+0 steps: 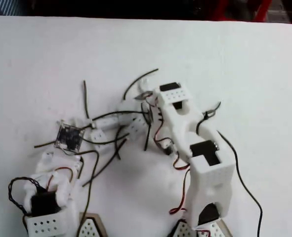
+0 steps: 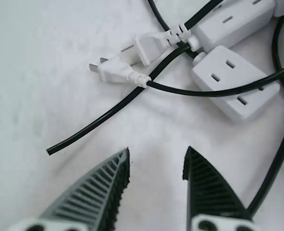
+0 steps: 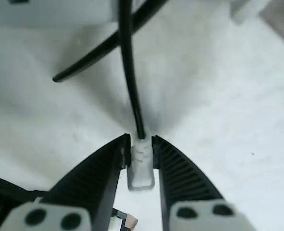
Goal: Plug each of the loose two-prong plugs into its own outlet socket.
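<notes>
Table (image 1: pixel 254 64): white, strewn with crossing black cords.

Right gripper (image 3: pixel 141 140): jaws pinching a white plug (image 3: pixel 141 171) by its body. Its cord (image 3: pixel 129 72) runs straight out ahead of the tips. The prongs are hidden.

Left gripper (image 2: pixel 157 150): jaws spread, nothing between them.

Outlet sockets (image 2: pixel 235 82): at least three, ahead of the left tips and off to one side. A cord is draped across the nearest one's face.

Loose plugs (image 2: pixel 117 71): two, side by side ahead of the left tips, prongs pointing away from the sockets.

Risks, as judged:
- The pinched plug's prongs likely face back into the gripper, preventing insertion.
- The draped cord may block slots.
- Tugged cords may drag the sockets.
</notes>
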Robot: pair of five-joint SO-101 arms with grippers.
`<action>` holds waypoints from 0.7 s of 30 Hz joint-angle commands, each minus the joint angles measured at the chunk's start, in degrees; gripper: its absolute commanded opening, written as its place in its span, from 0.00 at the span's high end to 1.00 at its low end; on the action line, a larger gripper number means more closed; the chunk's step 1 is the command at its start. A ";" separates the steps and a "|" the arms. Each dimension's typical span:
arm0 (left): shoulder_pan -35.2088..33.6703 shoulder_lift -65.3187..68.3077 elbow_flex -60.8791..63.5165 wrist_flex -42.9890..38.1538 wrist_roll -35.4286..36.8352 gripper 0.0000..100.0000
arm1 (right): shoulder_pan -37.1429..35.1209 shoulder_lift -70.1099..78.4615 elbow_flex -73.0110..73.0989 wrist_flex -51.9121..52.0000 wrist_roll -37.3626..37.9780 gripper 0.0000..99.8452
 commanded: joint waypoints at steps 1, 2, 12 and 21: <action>-0.48 -0.13 -2.11 0.18 -0.18 0.81 | 0.75 -3.56 -0.79 -0.66 0.62 0.98; -0.48 -0.13 -2.11 0.18 -0.18 0.81 | 0.75 -3.56 -0.79 -0.84 0.70 0.98; -0.48 -0.13 -2.11 0.18 -0.26 0.81 | 1.36 -3.56 -0.70 1.54 0.70 0.91; -0.48 -0.13 -2.11 0.18 -0.26 0.81 | 1.36 -3.56 -0.70 1.98 0.70 0.92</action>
